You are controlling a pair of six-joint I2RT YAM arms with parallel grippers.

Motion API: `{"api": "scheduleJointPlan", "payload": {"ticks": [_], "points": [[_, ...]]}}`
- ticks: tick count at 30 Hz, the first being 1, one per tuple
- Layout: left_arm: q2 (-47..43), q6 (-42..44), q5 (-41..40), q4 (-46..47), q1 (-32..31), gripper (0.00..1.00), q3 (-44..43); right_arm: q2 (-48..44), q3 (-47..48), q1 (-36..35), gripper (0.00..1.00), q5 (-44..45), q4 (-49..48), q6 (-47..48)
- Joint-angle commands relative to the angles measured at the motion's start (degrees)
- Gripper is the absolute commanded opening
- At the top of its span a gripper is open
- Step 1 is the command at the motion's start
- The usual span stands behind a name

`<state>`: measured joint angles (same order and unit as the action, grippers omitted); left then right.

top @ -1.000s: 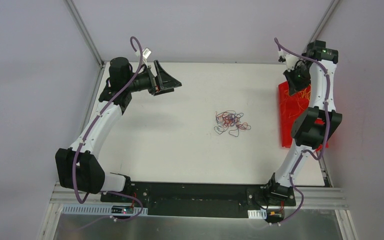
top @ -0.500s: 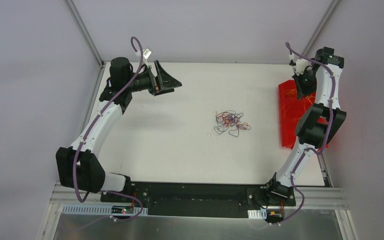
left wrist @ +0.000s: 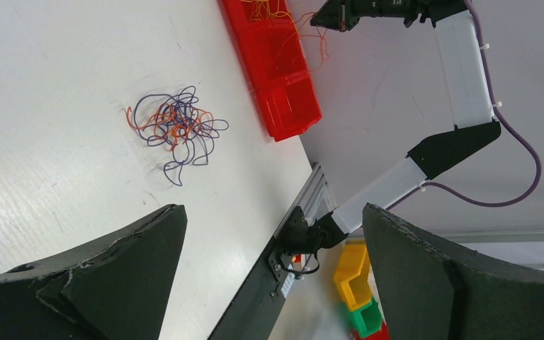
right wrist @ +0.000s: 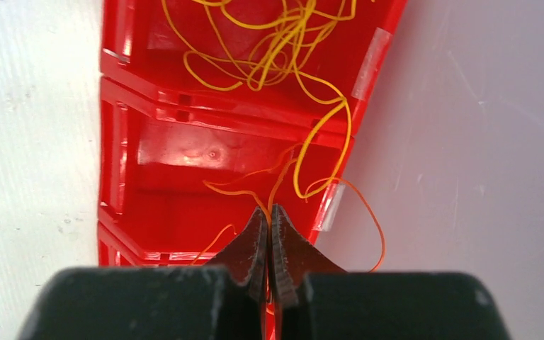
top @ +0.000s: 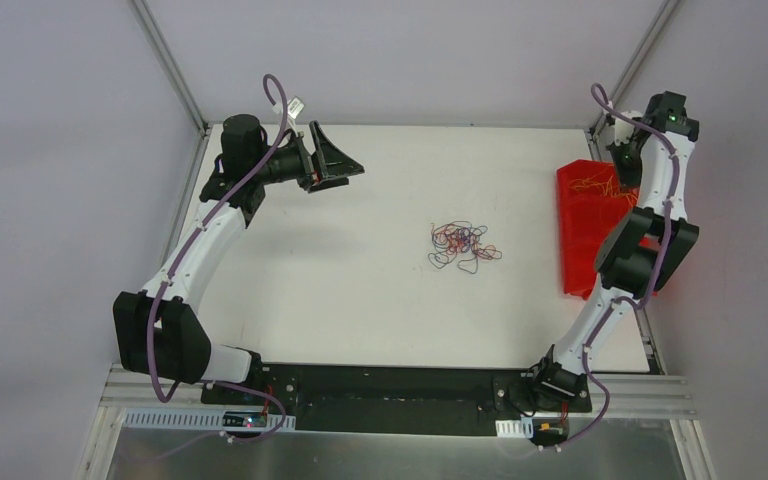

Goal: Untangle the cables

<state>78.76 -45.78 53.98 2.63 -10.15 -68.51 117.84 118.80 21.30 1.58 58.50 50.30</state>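
Both arms are long white tubes with fat black joints (top: 160, 335). The left arm (top: 195, 248) and the right arm (top: 657, 175) each have a thick purple hose (top: 278, 100) tied on with little white bands (left wrist: 483, 47). The left hose carries a small white tag (top: 295, 104). A tiny green light (top: 672, 116) glows on the right wrist. The left gripper (left wrist: 273, 212) has two wide black fingers (left wrist: 425, 276) with rough edges. The right gripper (right wrist: 269, 212) has thin, pointed black ones.

One tangle of cables (top: 465, 247) on one table (top: 360, 300). One red bin (top: 572, 255), three compartments showing, one loose bunch of orange-yellow cables (right wrist: 283, 42) inside. Two arms: left arm (top: 195, 250), right arm (top: 660, 170).
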Motion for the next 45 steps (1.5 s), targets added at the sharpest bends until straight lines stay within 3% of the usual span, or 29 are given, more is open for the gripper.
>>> {"api": "scheduleJointPlan", "payload": {"ticks": [1, 22, 37, 39, 45], "points": [[-0.73, 1.29, 1.53, 1.1, -0.31, 0.99, -1.89, -0.93, -1.19, 0.93, 0.0, 3.76, -1.65, -0.27], [-1.86, 2.47, 1.75, 0.05, -0.31, 0.99, -0.84, -0.76, -8.6, -7.47, 0.0, -3.44, -4.65, -8.38], [-1.36, 2.56, 1.56, -0.09, -0.31, 0.99, -1.28, 0.24, -9.49, -1.79, 0.01, 5.08, -6.96, -4.86], [-1.18, 2.57, 1.57, -0.08, -0.31, 0.99, -1.36, 0.36, -9.33, -1.87, 0.14, 5.51, -7.5, -5.74], [-1.7, 5.68, 0.28, -3.69, -0.31, 0.99, -1.32, -0.47, -7.03, -1.97, 0.39, 5.35, -5.3, -7.12]]}}
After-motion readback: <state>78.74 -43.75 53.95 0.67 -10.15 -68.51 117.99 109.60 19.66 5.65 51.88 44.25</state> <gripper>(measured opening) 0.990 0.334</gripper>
